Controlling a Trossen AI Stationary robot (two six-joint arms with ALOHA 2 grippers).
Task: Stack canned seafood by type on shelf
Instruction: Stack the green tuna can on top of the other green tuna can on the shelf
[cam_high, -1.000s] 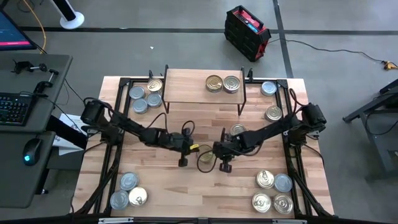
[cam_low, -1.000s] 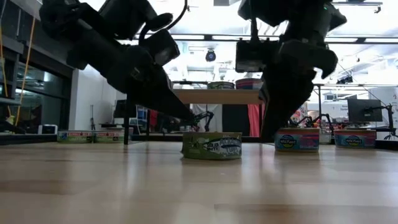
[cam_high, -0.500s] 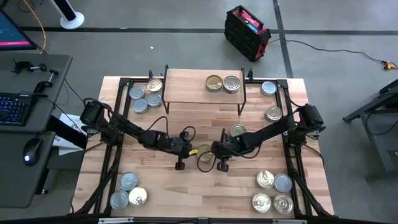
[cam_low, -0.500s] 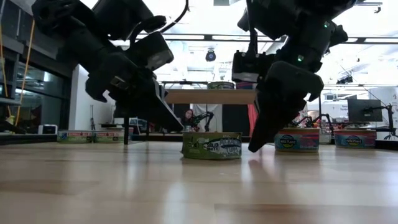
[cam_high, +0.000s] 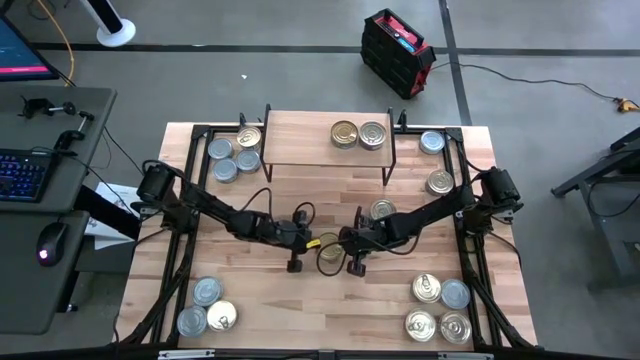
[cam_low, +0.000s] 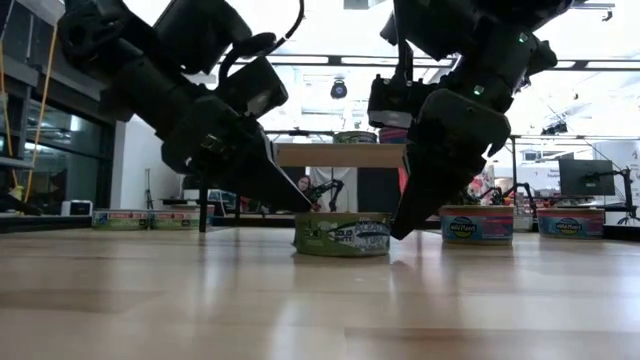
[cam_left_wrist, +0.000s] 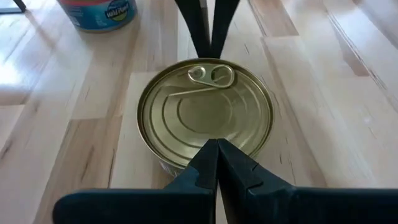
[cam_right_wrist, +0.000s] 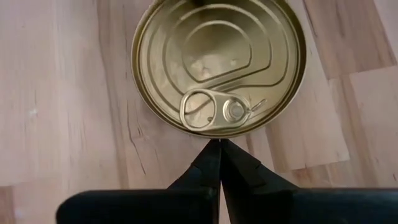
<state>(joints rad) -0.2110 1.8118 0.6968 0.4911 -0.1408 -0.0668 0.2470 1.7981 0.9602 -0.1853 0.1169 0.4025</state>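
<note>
Both grippers — left gripper (cam_high: 313, 241) and right gripper (cam_high: 341, 240) — flank 1 gold-lidded tin (cam_left_wrist: 205, 112), fingers pressed together, holding nothing. Next: open 1 gripper, clasp it — carry to the shelf (cam_high: 300, 135).

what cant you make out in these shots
- Tin contact: low view, both tools' tips sit beside it; touching or not is unclear.
- Labels of tins on the shelf: high view shows lids only.
- Low view: the shelf's edge hides most of those tins.
</note>
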